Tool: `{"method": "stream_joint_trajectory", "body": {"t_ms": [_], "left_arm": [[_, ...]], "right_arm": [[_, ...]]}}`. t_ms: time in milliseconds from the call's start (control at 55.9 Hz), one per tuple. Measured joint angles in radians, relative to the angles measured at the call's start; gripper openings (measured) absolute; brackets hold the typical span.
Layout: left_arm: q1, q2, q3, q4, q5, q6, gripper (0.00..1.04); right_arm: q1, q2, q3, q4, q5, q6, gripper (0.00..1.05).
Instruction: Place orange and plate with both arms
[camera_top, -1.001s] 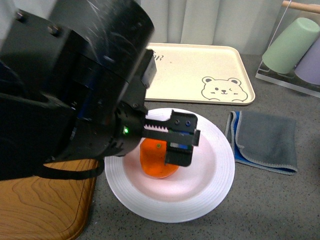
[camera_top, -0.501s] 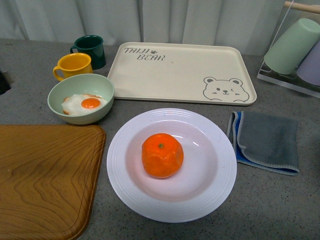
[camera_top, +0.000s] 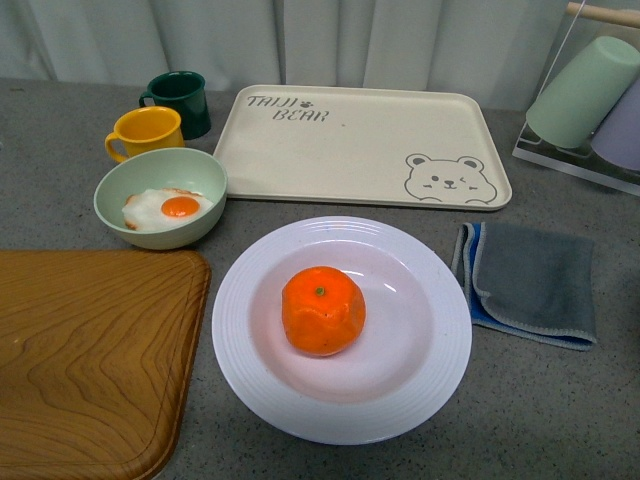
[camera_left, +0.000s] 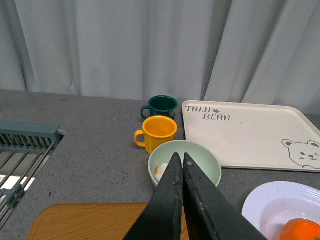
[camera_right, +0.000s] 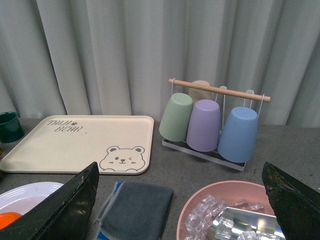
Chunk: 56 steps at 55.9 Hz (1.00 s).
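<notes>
Neither gripper shows in the front view, where the orange (camera_top: 322, 310) sits in the middle of the plate (camera_top: 440, 335). The plate rests on the grey counter between a wooden board (camera_top: 90, 360) and a folded grey cloth (camera_top: 530, 280), with a cream bear tray (camera_top: 360, 145) behind it and a pale green bowl (camera_top: 205, 180) holding a fried egg nearby. In the left wrist view, the left gripper (camera_left: 179, 159) has its fingers pressed together with nothing between them, raised above the counter in line with the green bowl; the plate and orange appear at the frame's corner. In the right wrist view, the right gripper (camera_right: 180, 170) is spread wide and empty above the cloth and a pink bowl of ice (camera_right: 200, 205).
</notes>
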Motion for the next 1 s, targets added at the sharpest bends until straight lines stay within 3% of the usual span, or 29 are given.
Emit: {"method": "stream_joint_trajectory", "body": {"t_ms": [143, 215, 304, 1001], "left_arm": [[0.029, -0.114, -0.013, -0.097, 0.027, 0.0, 0.04], [0.087, -0.169, -0.013, -0.146, 0.107, 0.001, 0.04], [0.123, -0.238, -0.013, -0.204, 0.114, 0.0, 0.04], [0.126, -0.585, -0.014, -0.533, 0.124, 0.001, 0.04]], "right_arm": [[0.0, 0.0, 0.0, 0.0, 0.0, 0.0, 0.95], [0.0, 0.0, 0.0, 0.0, 0.0, 0.0, 0.95], [0.0, 0.0, 0.0, 0.0, 0.0, 0.0, 0.95], [0.0, 0.0, 0.0, 0.0, 0.0, 0.0, 0.95]]}}
